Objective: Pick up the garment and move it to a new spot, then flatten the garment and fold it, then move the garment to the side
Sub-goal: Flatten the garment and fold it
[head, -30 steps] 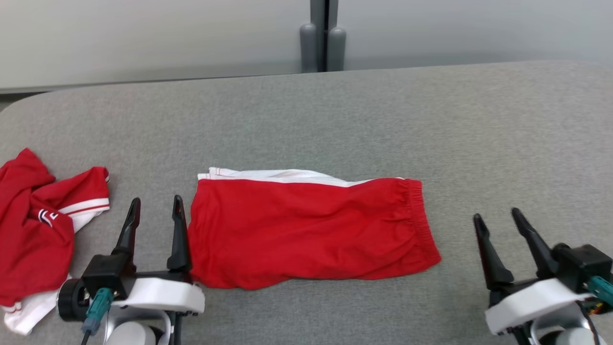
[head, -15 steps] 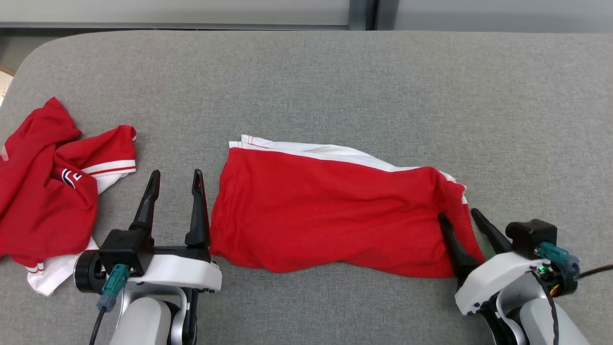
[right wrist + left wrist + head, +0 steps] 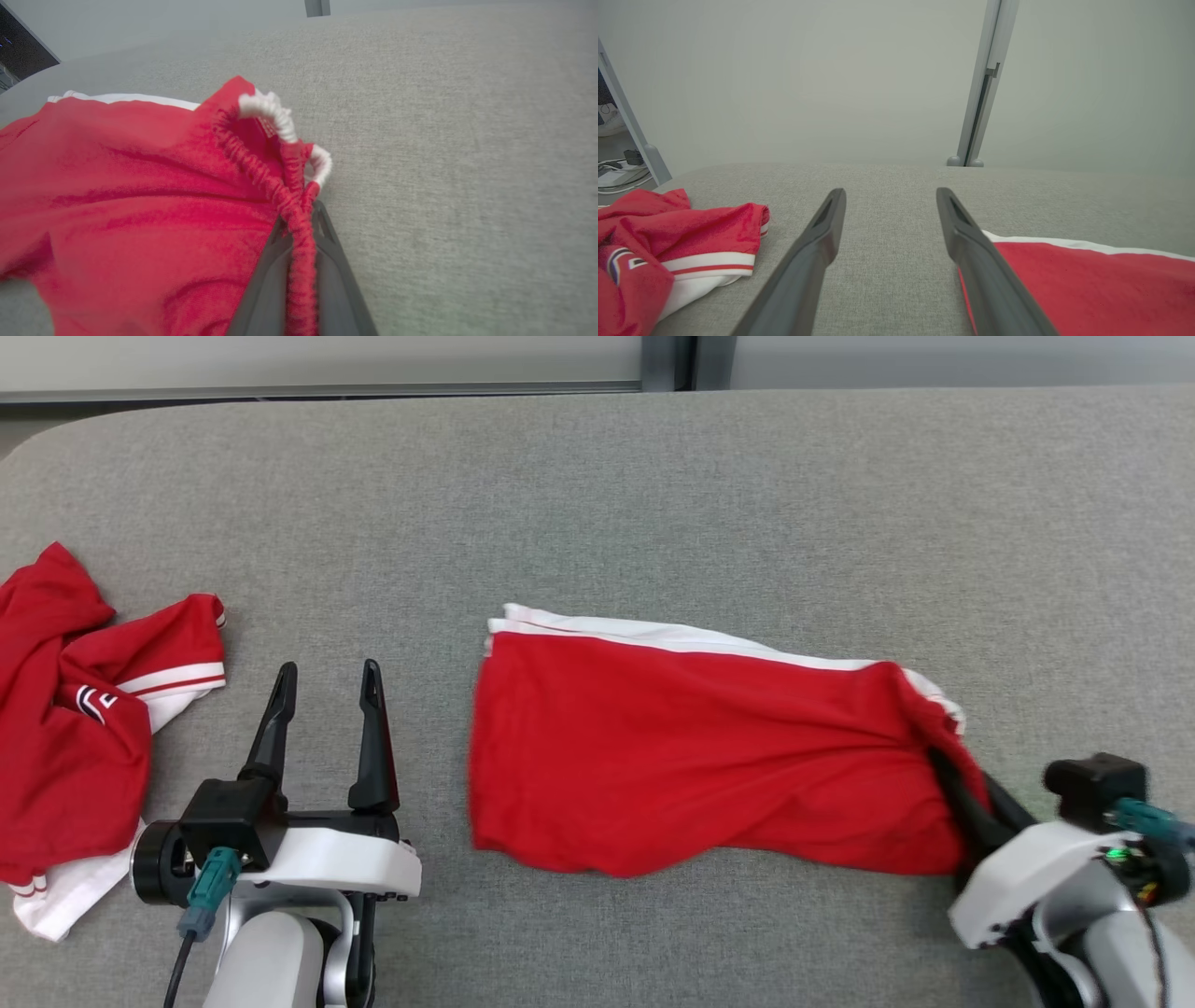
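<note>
While the right gripper clamps the waistband at their right end, the red shorts lie on the table; the left gripper stands spread and empty, between them and a red shirt.

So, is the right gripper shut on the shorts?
Shut: the right gripper clamps the shorts by the elastic waistband.

My head camera looks down over the grey counter; my left wrist camera skims low along it toward the wall; my right wrist camera sits close on the red shorts, shared by all three.
</note>
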Tool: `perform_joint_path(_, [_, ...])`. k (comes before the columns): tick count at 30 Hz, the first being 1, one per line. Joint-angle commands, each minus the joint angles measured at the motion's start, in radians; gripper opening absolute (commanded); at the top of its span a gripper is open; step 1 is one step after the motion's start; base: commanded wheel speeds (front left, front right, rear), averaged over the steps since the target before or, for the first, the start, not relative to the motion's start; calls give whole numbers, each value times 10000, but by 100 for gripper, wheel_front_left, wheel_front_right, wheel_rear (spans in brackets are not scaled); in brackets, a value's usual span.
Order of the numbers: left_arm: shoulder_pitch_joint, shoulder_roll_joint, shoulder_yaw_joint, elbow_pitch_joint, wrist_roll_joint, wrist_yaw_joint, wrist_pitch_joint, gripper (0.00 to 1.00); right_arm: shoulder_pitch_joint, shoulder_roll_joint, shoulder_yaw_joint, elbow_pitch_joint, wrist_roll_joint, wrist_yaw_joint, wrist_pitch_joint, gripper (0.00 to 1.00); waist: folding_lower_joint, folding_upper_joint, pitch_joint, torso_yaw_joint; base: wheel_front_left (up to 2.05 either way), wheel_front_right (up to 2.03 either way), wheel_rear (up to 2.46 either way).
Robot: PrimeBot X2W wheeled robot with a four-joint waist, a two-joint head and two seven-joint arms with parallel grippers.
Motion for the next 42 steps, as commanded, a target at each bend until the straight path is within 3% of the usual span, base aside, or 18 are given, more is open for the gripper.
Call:
perform_joint_path(1, [-128, 38, 40, 20, 56, -40, -44, 100, 171, -302, -159, -60, 66, -27, 31, 0, 0, -1, -30, -75, 0, 0, 0])
perform_joint_path(5, [-182, 30, 38, 28, 87, -107, -44, 100, 493, -753, -524, -465, 381, -24, 89, 0, 0, -1, -95, -132, 0, 0, 0])
perform_joint_path(9, [-67, 14, 92, 76, 73, -114, -44, 100, 667, -605, -595, -1391, 1705, -23, 419, 0, 0, -1, -178, -228, 0, 0, 0])
perform_joint_path(15, [-111, 8, 11, 150, 115, -212, -44, 100, 555, 169, -72, -3047, 4934, -15, 1684, 0, 0, -1, -165, -213, 0, 0, 0])
perform_joint_path(20, [-271, 4, -158, 222, 163, -285, -46, 100, -223, 1124, 650, -3062, 6534, -15, 2432, 0, 0, -1, -16, -30, 0, 0, 0])
perform_joint_path(25, [-292, -3, -340, 336, 63, -311, -45, 100, -1248, 1664, 1526, -1972, 6416, -15, 2332, 0, 0, -1, 47, 223, 0, 0, 0])
perform_joint_path(31, [-411, -12, -549, 376, -93, -201, -45, 100, -2545, 2055, 2825, -11, 5215, -15, 1554, 0, 0, -1, 139, 531, 0, 0, 0])
perform_joint_path(34, [-455, -12, -648, 370, -190, -95, -45, 100, -2843, 2172, 3320, 549, 5301, -14, 1211, 0, 0, -1, 161, 633, 0, 0, 0])
perform_joint_path(35, [-459, -7, -671, 359, -216, -90, -45, 100, -2937, 2171, 3433, 729, 5344, -15, 1063, 15, 0, -1, 168, 652, 0, 0, 0])
perform_joint_path(36, [-461, -7, -691, 346, -265, -64, -45, 100, -3045, 2177, 3655, 840, 5301, -15, 948, 47, 0, -1, 172, 667, 0, 0, 0])
perform_joint_path(37, [-458, -12, -716, 323, -301, -21, -45, 100, -3126, 2201, 3860, 919, 5260, -14, 809, 88, 0, -1, 178, 680, 0, 0, 0])
perform_joint_path(38, [-447, -8, -733, 309, -341, 3, -45, 100, -3204, 2197, 4045, 978, 5249, -15, 591, 100, 0, -1, 166, 693, 0, 0, 0])
perform_joint_path(42, [-417, -8, -810, 282, -420, 55, -45, 100, -3503, 2199, 4710, 1066, 4647, -15, -103, 100, 0, -1, 146, 695, 0, 0, 0])
